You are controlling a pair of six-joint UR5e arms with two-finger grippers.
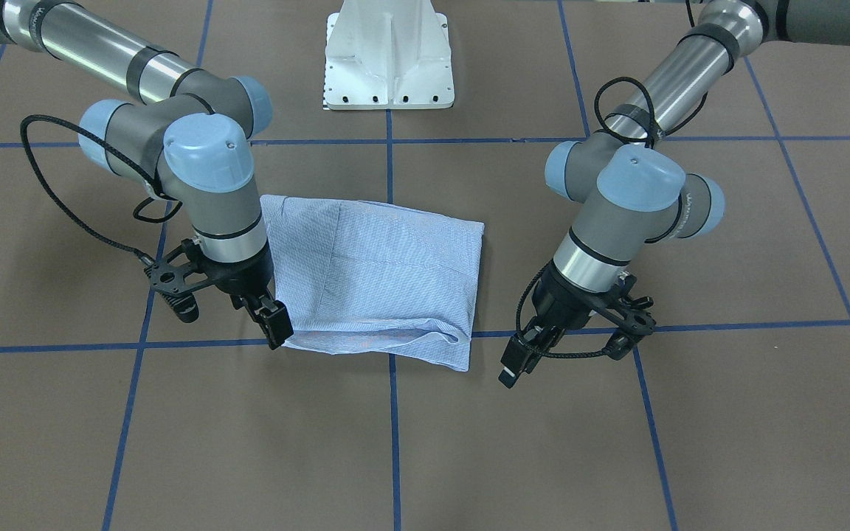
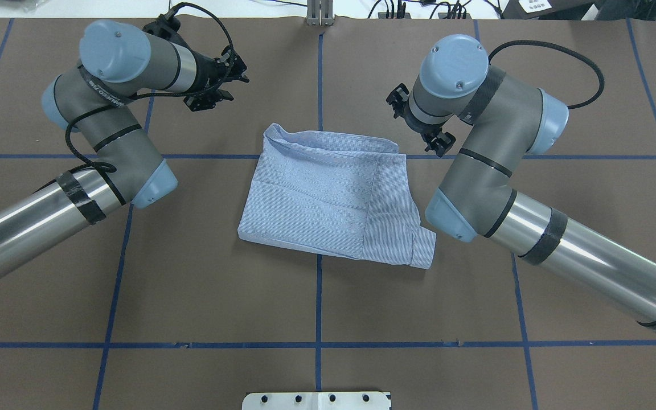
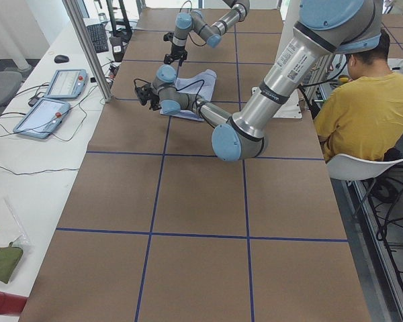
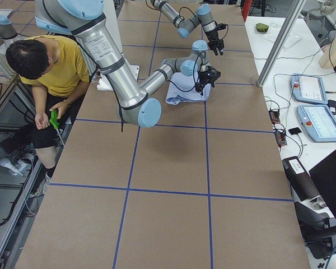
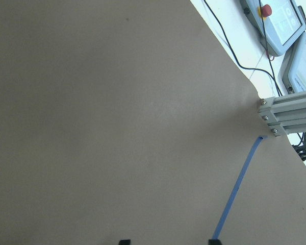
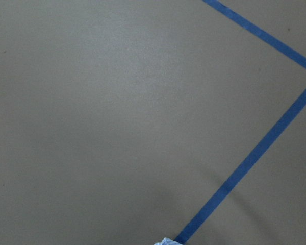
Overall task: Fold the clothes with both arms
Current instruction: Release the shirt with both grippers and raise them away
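Left gripper (image 1: 513,366), released, clear of shirt (image 1: 388,273); right gripper (image 1: 274,328) (grip unclear) at its corner.

shirt (image 2: 328,199): thin matt woven cloth, creased
table (image 2: 191,285): matt, paper-like
left arm (image 2: 20,225), right arm (image 2: 590,262): glossy metal tubes

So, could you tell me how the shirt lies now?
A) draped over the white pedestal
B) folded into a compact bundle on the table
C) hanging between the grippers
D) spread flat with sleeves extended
B: the shirt lies folded small on the table, between the left gripper and the right gripper.
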